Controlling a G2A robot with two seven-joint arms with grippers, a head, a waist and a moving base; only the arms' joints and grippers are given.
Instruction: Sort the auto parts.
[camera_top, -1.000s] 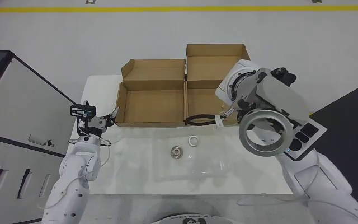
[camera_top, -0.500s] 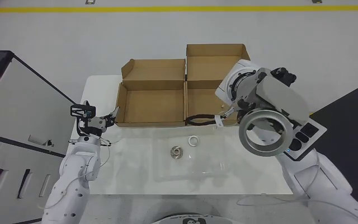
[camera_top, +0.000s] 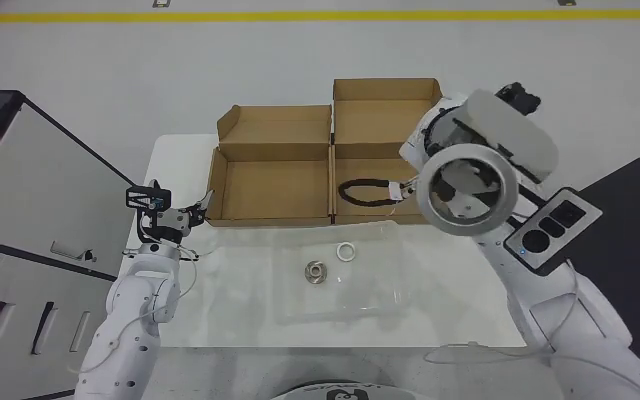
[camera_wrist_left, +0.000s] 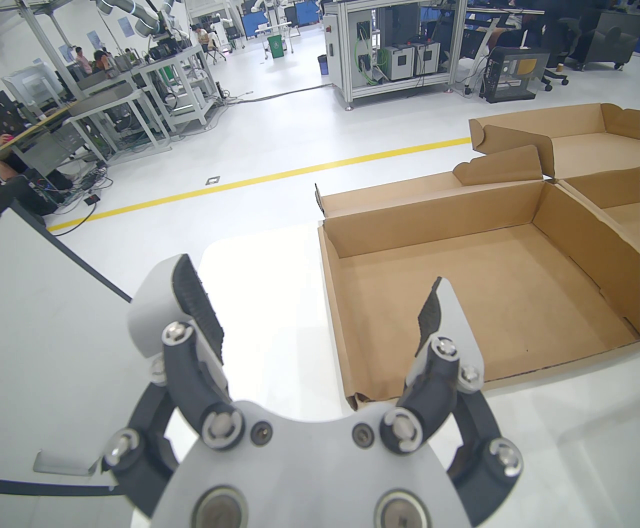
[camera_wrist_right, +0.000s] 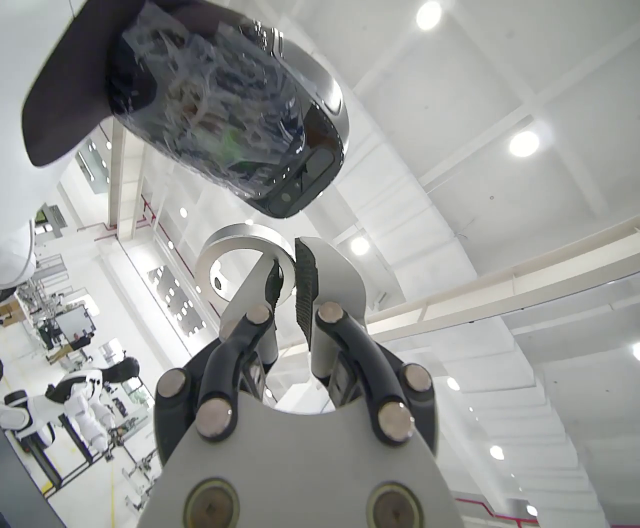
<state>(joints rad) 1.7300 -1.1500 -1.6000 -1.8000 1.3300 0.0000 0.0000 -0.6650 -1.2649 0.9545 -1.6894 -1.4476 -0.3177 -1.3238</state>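
A big shiny metal ring (camera_top: 424, 192) is pinched by its rim in the right claw (camera_wrist_right: 287, 270), held up in the air over the right edge of the right-hand cardboard box (camera_top: 385, 120). It's been lifted and swung back from that box's front corner. The left claw (camera_wrist_left: 310, 276) is spread wide and parked well left of that box, same as before.
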